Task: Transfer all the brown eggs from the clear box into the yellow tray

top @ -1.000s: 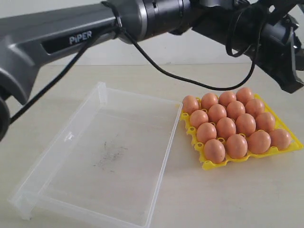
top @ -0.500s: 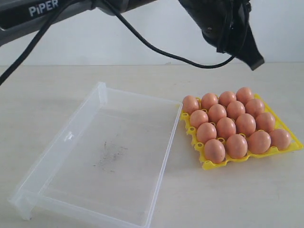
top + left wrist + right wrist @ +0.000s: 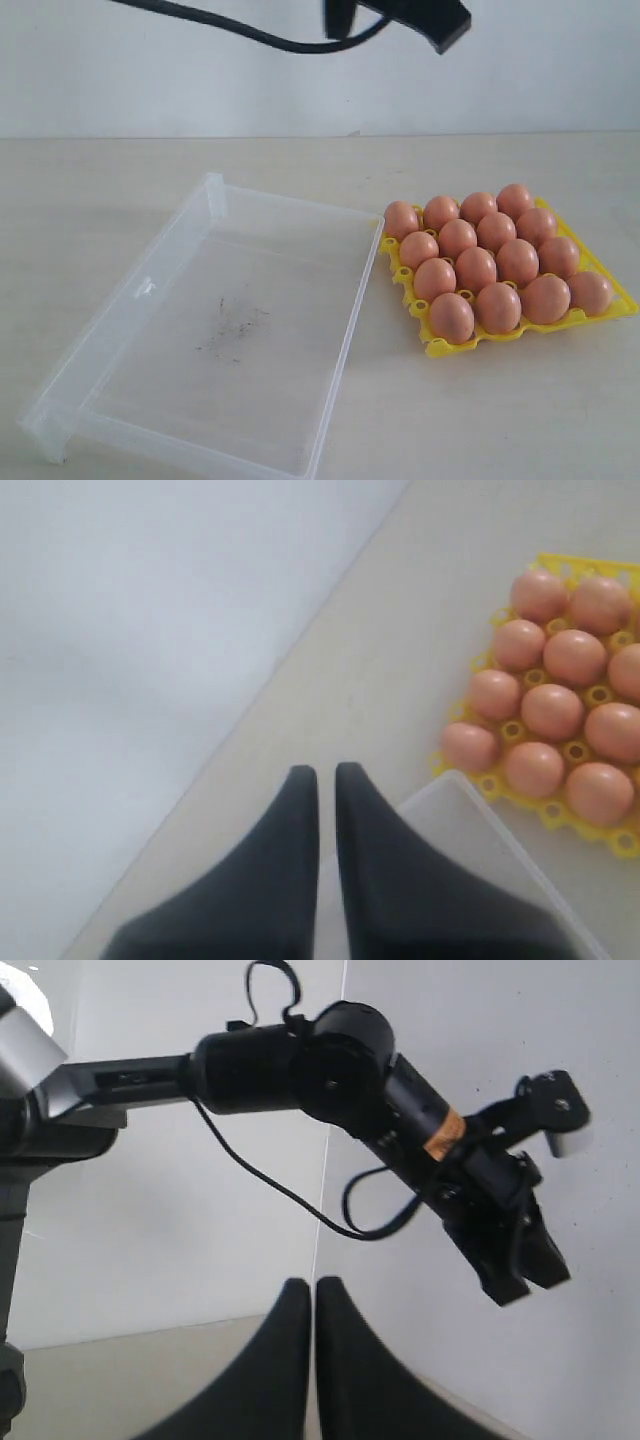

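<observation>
The box (image 3: 280,290) on the left has no egg in it. All the eggs (image 3: 476,268) sit in the tray (image 3: 437,347) just to its right. The job looks done, so the next move should only be to pull clear. The left gripper (image 3: 326,780) hangs high, fingers pressed together, holding nothing. The right gripper (image 3: 313,1290) is the same: closed, empty, touching nothing.

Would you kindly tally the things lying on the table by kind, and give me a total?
Brown eggs: 16
Yellow tray: 1
Clear box: 1
Total: 18
</observation>
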Robot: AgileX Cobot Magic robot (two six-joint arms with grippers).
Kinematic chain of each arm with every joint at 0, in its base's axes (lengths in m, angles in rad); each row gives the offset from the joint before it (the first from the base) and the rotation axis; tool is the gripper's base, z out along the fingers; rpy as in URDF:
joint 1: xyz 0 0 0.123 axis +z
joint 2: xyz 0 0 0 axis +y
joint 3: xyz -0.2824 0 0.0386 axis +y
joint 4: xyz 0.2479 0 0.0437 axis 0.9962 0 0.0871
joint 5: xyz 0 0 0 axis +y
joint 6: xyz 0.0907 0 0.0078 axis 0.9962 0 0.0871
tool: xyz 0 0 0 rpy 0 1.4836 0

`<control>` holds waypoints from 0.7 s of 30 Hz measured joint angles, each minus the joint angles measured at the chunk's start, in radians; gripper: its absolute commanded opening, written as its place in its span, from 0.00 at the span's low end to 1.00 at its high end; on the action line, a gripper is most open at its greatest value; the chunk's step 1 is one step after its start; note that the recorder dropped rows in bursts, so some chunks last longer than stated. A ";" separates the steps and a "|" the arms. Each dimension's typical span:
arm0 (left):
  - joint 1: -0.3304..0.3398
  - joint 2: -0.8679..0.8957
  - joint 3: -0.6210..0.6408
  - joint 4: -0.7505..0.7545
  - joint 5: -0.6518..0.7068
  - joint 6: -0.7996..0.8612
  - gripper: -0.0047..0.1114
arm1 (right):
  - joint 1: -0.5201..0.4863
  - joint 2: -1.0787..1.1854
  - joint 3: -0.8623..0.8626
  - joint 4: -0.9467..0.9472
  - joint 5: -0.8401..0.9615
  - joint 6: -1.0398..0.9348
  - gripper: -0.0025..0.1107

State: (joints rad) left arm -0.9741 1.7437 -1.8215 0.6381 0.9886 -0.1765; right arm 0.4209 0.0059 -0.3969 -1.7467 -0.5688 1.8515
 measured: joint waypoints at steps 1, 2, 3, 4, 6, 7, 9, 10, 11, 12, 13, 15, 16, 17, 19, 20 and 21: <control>-0.005 -0.035 0.047 0.019 0.000 -0.018 0.07 | 0.000 0.000 0.000 0.000 -0.002 0.000 0.02; -0.007 -0.088 0.095 0.044 0.000 -0.039 0.07 | 0.000 0.000 0.000 0.000 -0.006 0.000 0.02; -0.007 -0.124 0.144 0.059 0.000 -0.048 0.07 | 0.000 0.000 0.000 0.000 -0.008 0.000 0.02; -0.007 -0.169 0.185 0.076 -0.002 -0.055 0.07 | 0.000 0.000 0.000 0.000 -0.013 0.000 0.02; -0.007 -0.258 0.290 0.111 -0.010 -0.067 0.07 | 0.000 0.000 0.000 0.000 -0.020 0.000 0.02; -0.007 -0.294 0.332 0.123 -0.021 -0.070 0.07 | 0.000 0.000 0.000 0.000 -0.023 0.000 0.02; -0.007 -0.383 0.432 0.156 -0.055 -0.072 0.07 | 0.000 0.000 0.000 0.000 -0.031 0.000 0.02; -0.007 -0.418 0.478 0.169 -0.072 -0.074 0.07 | 0.000 0.000 0.000 0.000 -0.036 -0.001 0.02; -0.007 -0.468 0.519 0.187 -0.089 -0.083 0.07 | 0.000 0.000 0.000 0.000 -0.041 -0.001 0.02; -0.002 -0.499 0.554 0.196 -0.100 -0.092 0.07 | 0.000 0.000 0.000 0.000 -0.045 -0.001 0.02; 0.006 -0.535 0.582 0.205 -0.107 -0.109 0.07 | 0.000 0.000 0.000 0.000 -0.050 -0.001 0.02; 0.035 -0.596 0.618 0.217 -0.097 -0.130 0.07 | 0.000 0.000 0.000 0.000 -0.057 -0.001 0.02; 0.057 -0.620 0.632 0.222 -0.075 -0.133 0.07 | 0.000 0.000 0.000 0.000 -0.063 -0.001 0.02; 0.082 -0.642 0.643 0.227 -0.046 -0.133 0.07 | 0.000 0.000 0.000 0.000 -0.068 -0.001 0.02; 0.131 -0.676 0.666 0.231 0.010 -0.108 0.07 | 0.000 -0.002 0.000 0.000 -0.082 -0.001 0.02; 0.160 -0.694 0.682 0.226 0.030 -0.080 0.07 | 0.000 -0.002 0.000 0.000 -0.088 -0.001 0.02; 0.188 -0.708 0.701 0.217 0.035 -0.055 0.07 | 0.000 -0.002 0.000 0.000 -0.090 -0.001 0.02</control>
State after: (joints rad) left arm -0.7865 1.0356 -1.1205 0.8554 1.0241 -0.2315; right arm 0.4209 0.0044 -0.3969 -1.7467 -0.6592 1.8500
